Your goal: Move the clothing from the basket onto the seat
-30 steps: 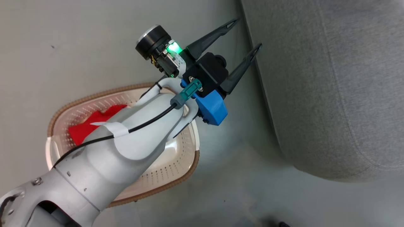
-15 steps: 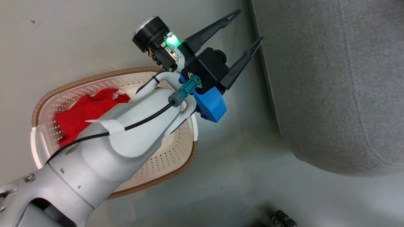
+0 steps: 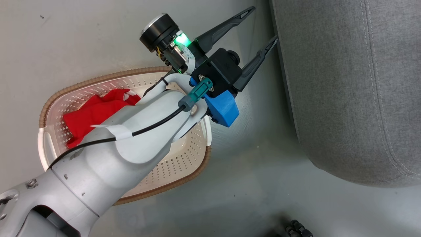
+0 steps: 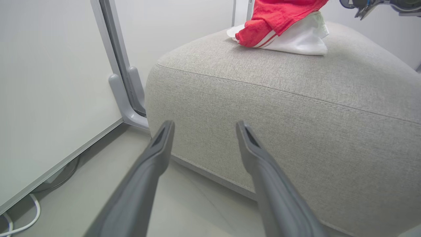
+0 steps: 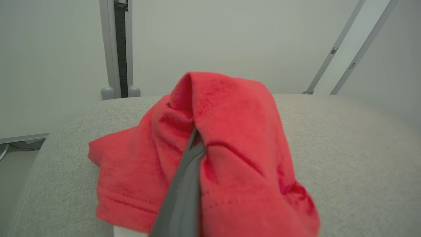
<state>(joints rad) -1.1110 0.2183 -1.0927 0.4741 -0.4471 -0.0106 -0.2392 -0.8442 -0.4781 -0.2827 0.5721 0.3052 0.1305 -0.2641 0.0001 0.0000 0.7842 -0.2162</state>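
Observation:
A piece of red clothing [image 3: 95, 115] lies in the cream basket [image 3: 98, 78], partly hidden under my pale left forearm. Past the basket's far end, my left gripper [image 3: 263, 23] stands open and empty over the floor, close to the side of the grey seat [image 3: 355, 82]. The left wrist view shows that left gripper [image 4: 204, 125] facing the seat's side wall [image 4: 263, 98]. A red and white garment [image 4: 283, 26] hangs onto the seat top. My right gripper [image 5: 195, 131] is shut on this red clothing [image 5: 230, 131] above the seat [image 5: 345, 148].
Grey floor lies between basket and seat. White wall panels and a grey metal post [image 4: 126, 95] with a foot stand behind the seat. A white cable [image 4: 19, 223] runs along the floor by the wall. Small black parts [image 3: 296, 228] show at the head view's bottom edge.
The head camera has shifted, so the seat sits further right and more of the red clothing in the basket shows. My left gripper stays open near the seat's side.

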